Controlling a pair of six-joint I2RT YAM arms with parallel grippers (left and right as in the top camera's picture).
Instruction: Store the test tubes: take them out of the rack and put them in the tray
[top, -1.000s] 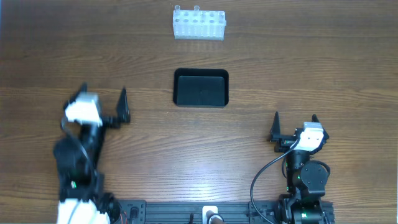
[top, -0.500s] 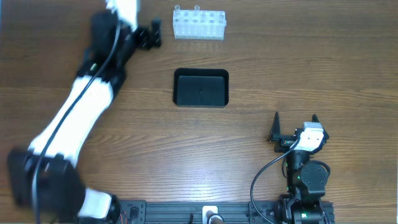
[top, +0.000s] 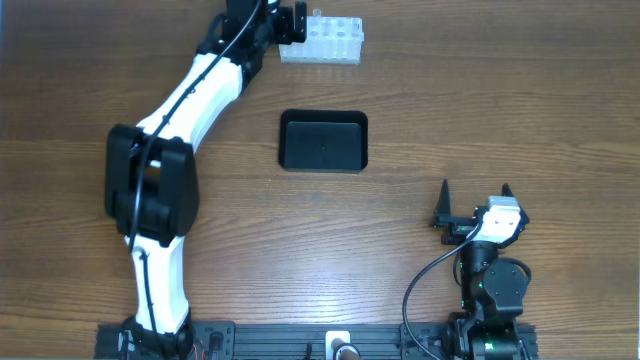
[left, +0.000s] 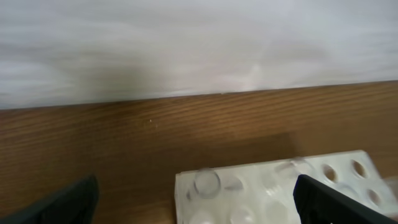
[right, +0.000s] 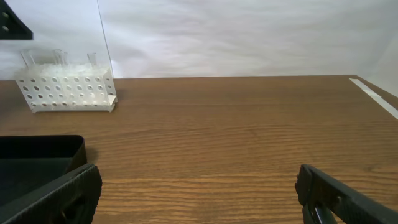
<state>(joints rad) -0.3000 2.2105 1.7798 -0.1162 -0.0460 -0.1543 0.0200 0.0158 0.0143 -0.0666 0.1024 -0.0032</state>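
The rack (top: 322, 40), at twelve o'clock in the top view, is translucent white, dotted with rows of round holes. The tray (top: 323, 116) is plain black. The table (top: 520, 110) is brown with streaky wood grain. The left arm (top: 195, 90) is white with black joints.

Place: a robotics lab bench set up for test-tube handling.
Surface: one wood-grain table (top: 500, 100), bare apart from the lab ware.
Lab ware: a white perforated test tube rack (top: 325, 42) at 12 o'clock with clear test tubes (top: 318, 15) standing in it; a black plastic tray (top: 284, 140) at the centre.
Machinery: a white-and-black left arm (top: 190, 100) from 7 o'clock and a black right arm (top: 490, 270) at 5 o'clock, both bolted to a black base rail (top: 270, 335) at 6 o'clock, with a loose cable (top: 425, 280).
Backdrop: a plain white wall (right: 249, 37) behind the table's far edge.
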